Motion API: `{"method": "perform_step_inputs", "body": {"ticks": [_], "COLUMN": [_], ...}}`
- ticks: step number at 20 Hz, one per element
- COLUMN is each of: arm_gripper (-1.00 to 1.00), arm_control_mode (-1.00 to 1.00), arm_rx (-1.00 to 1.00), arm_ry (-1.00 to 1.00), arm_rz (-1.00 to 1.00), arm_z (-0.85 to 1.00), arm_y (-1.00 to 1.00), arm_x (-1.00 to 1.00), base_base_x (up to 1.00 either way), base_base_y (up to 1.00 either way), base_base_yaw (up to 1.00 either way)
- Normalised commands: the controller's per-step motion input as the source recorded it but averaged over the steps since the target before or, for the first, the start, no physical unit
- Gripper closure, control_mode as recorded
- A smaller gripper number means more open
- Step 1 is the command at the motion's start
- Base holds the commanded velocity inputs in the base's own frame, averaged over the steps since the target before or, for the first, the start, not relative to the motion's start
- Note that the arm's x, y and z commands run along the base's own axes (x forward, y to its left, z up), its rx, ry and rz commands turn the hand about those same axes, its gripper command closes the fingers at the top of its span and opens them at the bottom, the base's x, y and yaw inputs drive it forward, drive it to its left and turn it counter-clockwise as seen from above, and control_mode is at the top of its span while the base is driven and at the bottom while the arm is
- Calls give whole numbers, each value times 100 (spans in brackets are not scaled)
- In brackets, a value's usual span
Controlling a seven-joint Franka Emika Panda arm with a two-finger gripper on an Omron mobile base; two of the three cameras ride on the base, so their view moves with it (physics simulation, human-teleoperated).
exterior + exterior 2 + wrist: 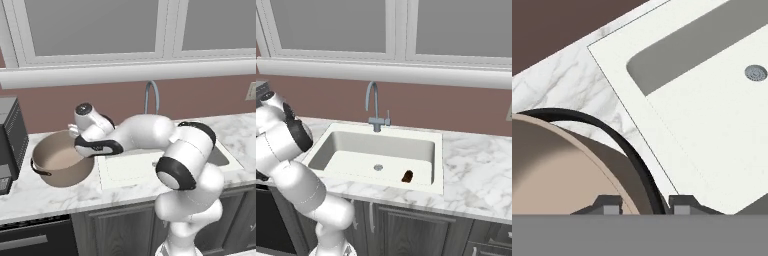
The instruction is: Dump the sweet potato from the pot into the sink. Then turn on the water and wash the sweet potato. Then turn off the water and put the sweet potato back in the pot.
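The tan-brown pot (60,157) stands upright on the marble counter, left of the white sink (125,170). My gripper (81,144) reaches down at the pot's right rim. In the hand view my gripper (647,206) straddles the pot's wall (552,170) and its dark loop handle (612,132), the jaws open around them. The sweet potato (407,175), a small reddish-brown lump, lies on the floor of the sink (356,145), right of the round drain (378,167). No sweet potato shows inside the pot. The sink (712,125) lies just beside the pot.
A grey faucet (373,105) rises behind the basin with its spout over it. A dark boxy appliance (10,140) stands close to the pot's left. Marble counter (476,170) extends to the right of the sink. A wall with windows runs behind.
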Motion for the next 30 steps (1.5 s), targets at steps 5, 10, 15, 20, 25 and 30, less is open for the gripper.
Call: {"method": "perform_step_inputs", "body": {"ticks": [5,10,15,20,25,30], "arm_gripper": [100,-100,-100,-100,-100,-100], "arm_control_mode": [-100,-100,-100,-100,-100,-100], "arm_rx": [0,0,0,0,2,7], "arm_ry": [0,0,0,-3,-6,-5], "arm_rz": [0,-2,-2,-3,-7,-8], "arm_z": [-17,-17,-6,0,0,3], "arm_y": [3,0,0,-1,-19,-52], "arm_x": [0,-3,-1,-18,-37,-47], "base_base_x": [0,0,0,0,0,0], "base_base_y": [0,0,0,0,0,0], "base_base_yaw": [0,0,0,0,0,0]}}
